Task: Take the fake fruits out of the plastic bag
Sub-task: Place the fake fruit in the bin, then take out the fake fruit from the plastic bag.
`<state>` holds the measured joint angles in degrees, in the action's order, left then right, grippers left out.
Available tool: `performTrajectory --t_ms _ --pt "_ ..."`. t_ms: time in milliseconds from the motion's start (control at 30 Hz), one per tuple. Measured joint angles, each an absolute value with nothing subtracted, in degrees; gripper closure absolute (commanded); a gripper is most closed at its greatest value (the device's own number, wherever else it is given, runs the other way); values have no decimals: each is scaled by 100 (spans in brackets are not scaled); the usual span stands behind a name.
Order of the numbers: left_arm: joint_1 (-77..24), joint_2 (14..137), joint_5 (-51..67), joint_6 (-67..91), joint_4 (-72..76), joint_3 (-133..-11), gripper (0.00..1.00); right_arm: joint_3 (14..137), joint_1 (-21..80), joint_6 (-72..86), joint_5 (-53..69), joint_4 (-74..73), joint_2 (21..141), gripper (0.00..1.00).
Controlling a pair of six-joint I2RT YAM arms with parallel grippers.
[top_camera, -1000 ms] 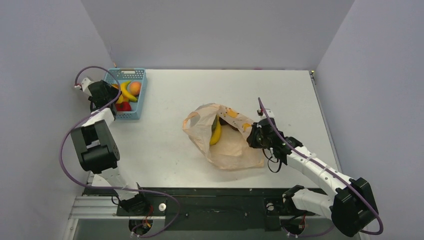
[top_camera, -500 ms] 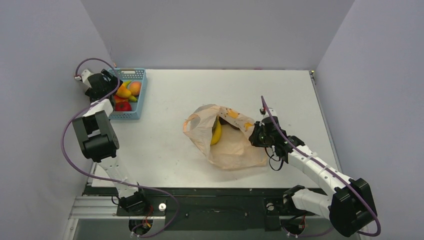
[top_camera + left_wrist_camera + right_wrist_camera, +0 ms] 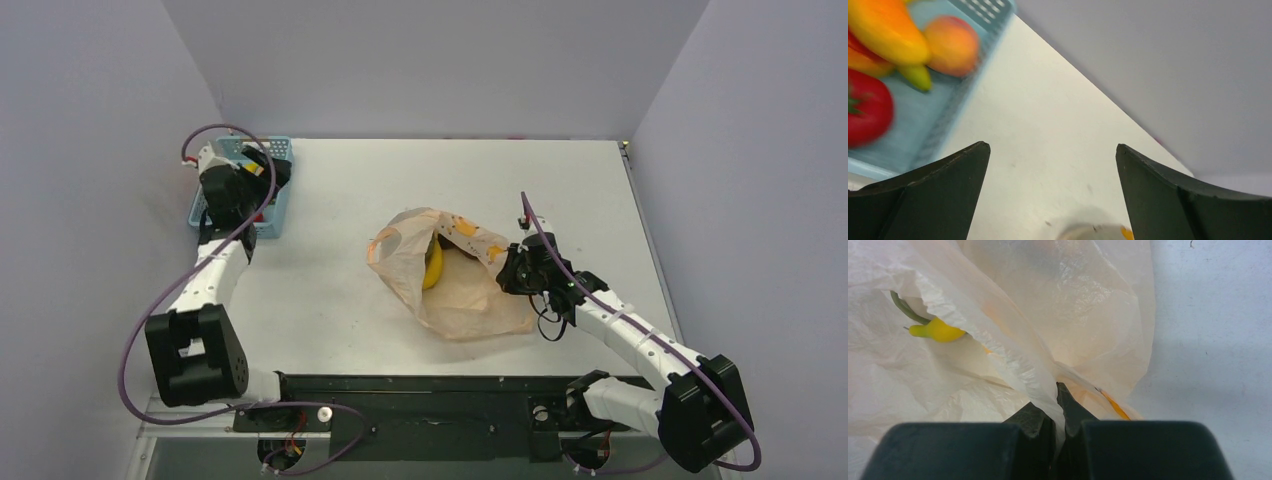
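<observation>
Peach plastic bag (image 3: 455, 290), 3 o'clock edge pinched by right claw (image 3: 1057, 402); left claw (image 3: 1053, 155) spread, 10 o'clock, beside blue basket (image 3: 933, 130); tomato (image 3: 865, 112) shows wrist-view mostly.

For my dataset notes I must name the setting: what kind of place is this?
Probably a robot lab test cell: left arm and right arm mounted at a white table, grey walls around it, fake fruits in a basket and a bag.
</observation>
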<state>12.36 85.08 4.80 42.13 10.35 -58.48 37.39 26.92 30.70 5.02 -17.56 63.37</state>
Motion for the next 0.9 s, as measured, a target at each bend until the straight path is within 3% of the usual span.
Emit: performTrajectory --t_ms 200,600,900 --pt "355 7172 1166 4383 897 -4849 3 3739 2692 3096 548 -1758 6257 100" --pt "-2261 4764 1168 3607 -183 -4556 3 3739 2705 3201 580 -1761 6202 100" --pt "-4969 5223 165 2598 -1033 -4890 3 3739 2860 3258 578 -1763 6202 100"
